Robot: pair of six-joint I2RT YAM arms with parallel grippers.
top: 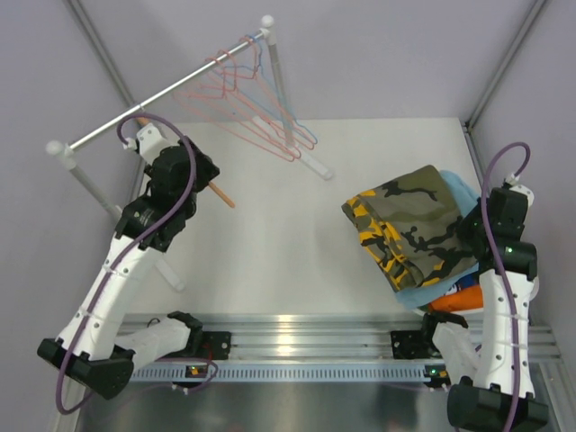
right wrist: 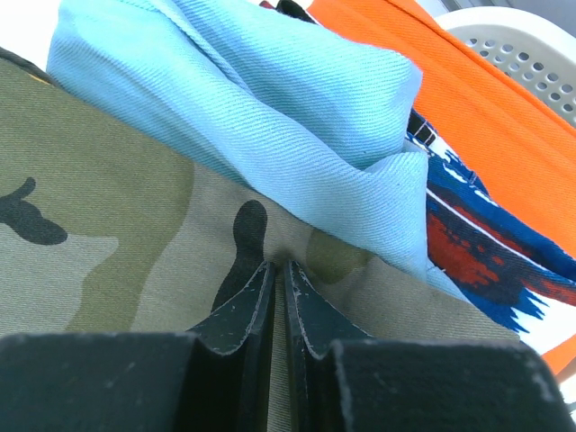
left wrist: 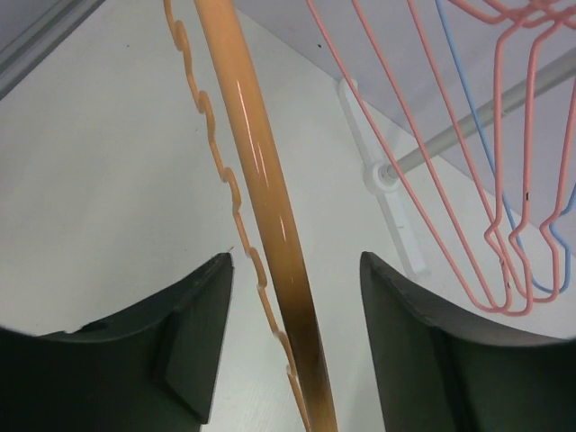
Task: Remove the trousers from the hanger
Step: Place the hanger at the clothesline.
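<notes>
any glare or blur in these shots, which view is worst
Top view: bright glare on the metal rail. Left wrist view, the worst: the orange hanger has a highlight streak and blurs toward the bottom edge. Right wrist view: camouflage trousers sharp, no glare.

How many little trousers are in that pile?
4. The camouflage pair lies on top, the light blue pair under it, the patterned pair and the orange pair peeking out at the near edge. More may be hidden.

The trousers (top: 423,243) lie heaped at right, olive camouflage uppermost.
</notes>
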